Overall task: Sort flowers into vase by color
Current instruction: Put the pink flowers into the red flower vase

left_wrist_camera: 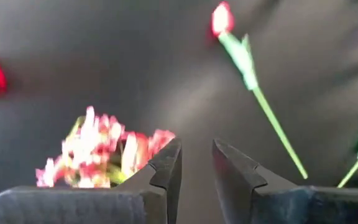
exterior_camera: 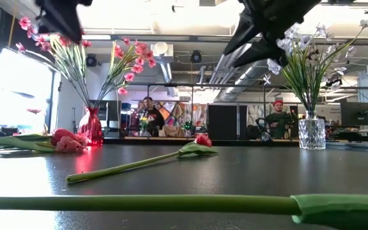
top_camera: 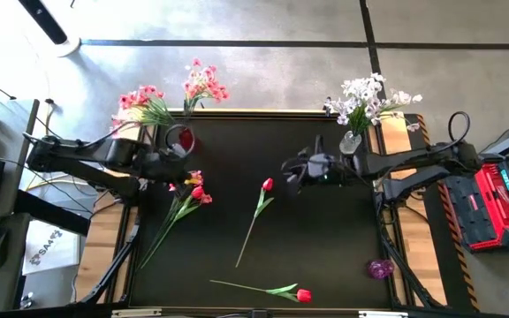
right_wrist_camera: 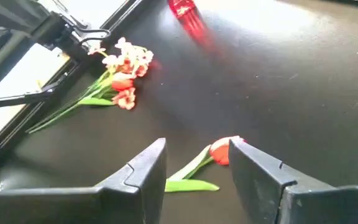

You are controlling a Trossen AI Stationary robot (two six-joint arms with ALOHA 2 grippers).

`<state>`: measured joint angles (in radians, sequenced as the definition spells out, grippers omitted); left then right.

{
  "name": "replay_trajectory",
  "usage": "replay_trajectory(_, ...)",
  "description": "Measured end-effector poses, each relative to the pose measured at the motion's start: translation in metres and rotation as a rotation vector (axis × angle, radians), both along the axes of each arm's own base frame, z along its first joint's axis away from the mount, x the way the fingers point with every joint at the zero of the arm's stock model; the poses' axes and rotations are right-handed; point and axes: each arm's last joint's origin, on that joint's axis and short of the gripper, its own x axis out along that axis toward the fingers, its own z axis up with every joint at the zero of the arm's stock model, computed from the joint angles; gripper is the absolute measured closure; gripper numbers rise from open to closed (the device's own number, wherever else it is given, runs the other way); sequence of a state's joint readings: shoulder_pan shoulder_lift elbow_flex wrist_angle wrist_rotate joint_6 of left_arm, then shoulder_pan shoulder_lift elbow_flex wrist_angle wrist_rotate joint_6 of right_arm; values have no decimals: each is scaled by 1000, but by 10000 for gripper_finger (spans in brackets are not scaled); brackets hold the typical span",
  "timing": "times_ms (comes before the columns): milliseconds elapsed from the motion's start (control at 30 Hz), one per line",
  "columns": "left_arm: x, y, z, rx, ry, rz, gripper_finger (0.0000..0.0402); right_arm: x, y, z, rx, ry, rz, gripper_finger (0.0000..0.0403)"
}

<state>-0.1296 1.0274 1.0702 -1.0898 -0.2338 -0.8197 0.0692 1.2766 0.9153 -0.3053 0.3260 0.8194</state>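
The dark tabletop [top_camera: 325, 238] carries everything, with two vases at its far edge set well apart, presumably so each colour has its own home. The red vase [top_camera: 182, 140] on the left arm's side holds pink sprays [top_camera: 203, 85]; the clear vase [top_camera: 351, 141] on the right arm's side holds white blossoms [top_camera: 367, 97].

Flowers not yet sorted lie flat on the tabletop: a bunch of pink blossoms and red heads [top_camera: 194, 187] just beside the left arm, one red tulip [top_camera: 266, 185] in the middle, and another tulip [top_camera: 302, 295] near the front edge. A small purple object [top_camera: 379, 268] sits near the right front corner.

The left pincer [left_wrist_camera: 196, 163] hangs above the bunch, its jaws drawn near together with a narrow gap and nothing visibly between them; I judge it is aiming at a stem there. The right pincer [right_wrist_camera: 197, 162] hovers over the middle tulip, jaws released and straddling the red head from above, apparently lined up for a pick.
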Motion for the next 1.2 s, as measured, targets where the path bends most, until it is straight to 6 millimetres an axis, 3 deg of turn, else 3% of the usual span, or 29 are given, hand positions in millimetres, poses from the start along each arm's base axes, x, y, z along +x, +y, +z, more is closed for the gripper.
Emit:
replay_trajectory(333,-19,-22,-75,-226,273,132,277,-19,43,-12,60,85,-112,242)
replay_trajectory(533,-38,-27,-117,-309,455,220,250,-29,66,-14,69,44,-190,242)
replay_trajectory(833,-33,-30,-139,-277,486,243,255,-30,73,-18,66,20,-248,242)
replay_trajectory(1200,-15,-36,-176,-184,710,198,280,-29,71,-18,43,37,-235,242)
